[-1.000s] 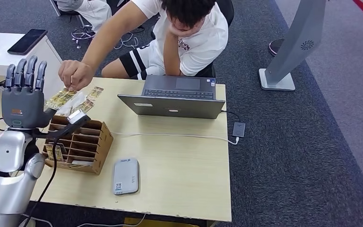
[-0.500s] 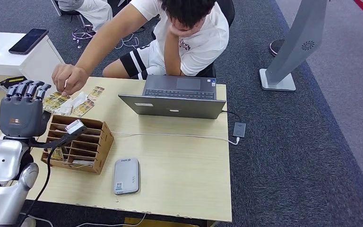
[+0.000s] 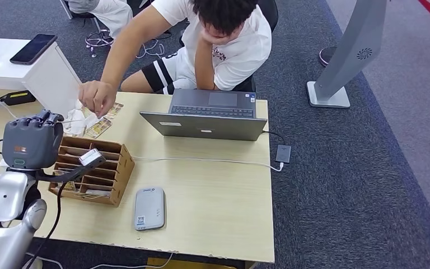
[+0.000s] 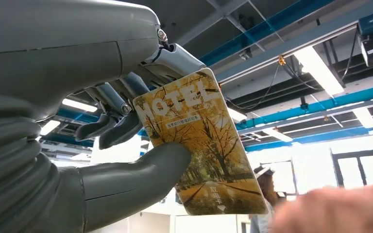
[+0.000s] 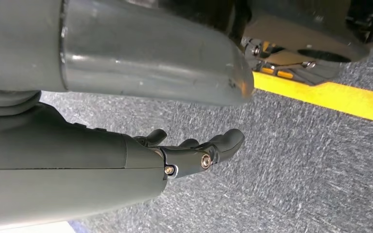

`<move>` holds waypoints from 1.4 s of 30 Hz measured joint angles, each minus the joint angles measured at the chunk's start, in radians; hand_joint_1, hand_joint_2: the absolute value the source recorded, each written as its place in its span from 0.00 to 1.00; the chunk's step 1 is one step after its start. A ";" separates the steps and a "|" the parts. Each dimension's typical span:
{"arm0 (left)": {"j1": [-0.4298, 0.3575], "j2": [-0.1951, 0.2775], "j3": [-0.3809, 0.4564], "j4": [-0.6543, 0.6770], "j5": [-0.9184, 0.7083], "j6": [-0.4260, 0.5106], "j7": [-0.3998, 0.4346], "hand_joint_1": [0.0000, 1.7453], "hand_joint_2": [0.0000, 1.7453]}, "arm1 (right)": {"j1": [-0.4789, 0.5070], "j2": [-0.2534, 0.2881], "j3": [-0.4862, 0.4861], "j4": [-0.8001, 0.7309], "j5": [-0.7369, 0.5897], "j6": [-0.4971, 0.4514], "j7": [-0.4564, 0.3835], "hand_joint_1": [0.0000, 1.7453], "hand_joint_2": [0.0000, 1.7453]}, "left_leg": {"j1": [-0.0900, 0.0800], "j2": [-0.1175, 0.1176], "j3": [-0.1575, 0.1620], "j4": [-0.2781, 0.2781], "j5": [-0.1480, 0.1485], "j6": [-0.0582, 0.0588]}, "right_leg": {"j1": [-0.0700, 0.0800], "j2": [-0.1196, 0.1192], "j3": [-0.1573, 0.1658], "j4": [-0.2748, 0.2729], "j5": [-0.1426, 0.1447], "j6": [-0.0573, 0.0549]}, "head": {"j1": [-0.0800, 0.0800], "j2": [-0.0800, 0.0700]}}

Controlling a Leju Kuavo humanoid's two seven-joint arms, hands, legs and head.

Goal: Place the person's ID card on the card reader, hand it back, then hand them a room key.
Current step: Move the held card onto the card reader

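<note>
while the left hand (image 3: 32, 143) is raised over the left end of the desk (image 3: 213, 202), its thumb and curled fingers (image 4: 121, 104) pinch a yellow room key (image 4: 201, 145) printed "hotel", one end of the card projecting free of the grip. the person's hand (image 3: 97, 96) reaches across the desk toward the left hand, close beside it; contact with the card cannot be confirmed. just below the left hand sits a brown slotted card holder (image 3: 98, 171), with more cards (image 3: 102, 124) lying loose on the desk near the person's hand. the grey card reader (image 3: 149, 208) lies nearer the front edge. a laptop (image 3: 207, 117) stands open before the person. the right hand (image 5: 194, 150) hangs over grey carpet, fingers loosely extended, holding nothing.
</note>
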 joint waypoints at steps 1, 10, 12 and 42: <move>0.009 0.000 0.000 -0.010 0.000 0.001 0.000 1.00 1.00 | 0.000 0.002 0.000 0.000 -0.003 0.000 -0.003 0.00 0.00 | 0.000 0.000 0.000 0.000 0.000 0.000 | 0.000 0.000 0.000 0.000 0.000 0.000 | 0.000 0.000; 0.124 -0.024 -0.082 -0.162 0.028 -0.015 -0.055 1.00 1.00 | 0.000 0.011 0.000 0.000 -0.007 -0.021 -0.010 0.00 0.00 | 0.000 0.000 0.000 0.000 0.000 0.000 | 0.000 0.000 0.000 -0.001 0.000 0.000 | 0.000 0.000; 0.134 -0.039 -0.139 -0.189 0.010 -0.022 -0.059 1.00 1.00 | 0.000 0.014 0.000 0.000 -0.004 -0.028 -0.005 0.00 0.00 | 0.000 0.000 0.000 0.000 -0.001 0.000 | 0.000 0.000 0.000 -0.001 0.000 0.000 | 0.000 0.000; 0.105 -0.147 -0.420 -0.100 -0.059 -0.230 0.091 1.00 1.00 | 0.001 0.021 0.016 0.002 0.067 -0.058 0.084 0.00 0.00 | 0.000 0.000 0.000 0.000 -0.001 0.000 | 0.000 0.000 0.000 -0.001 0.000 0.000 | 0.000 0.000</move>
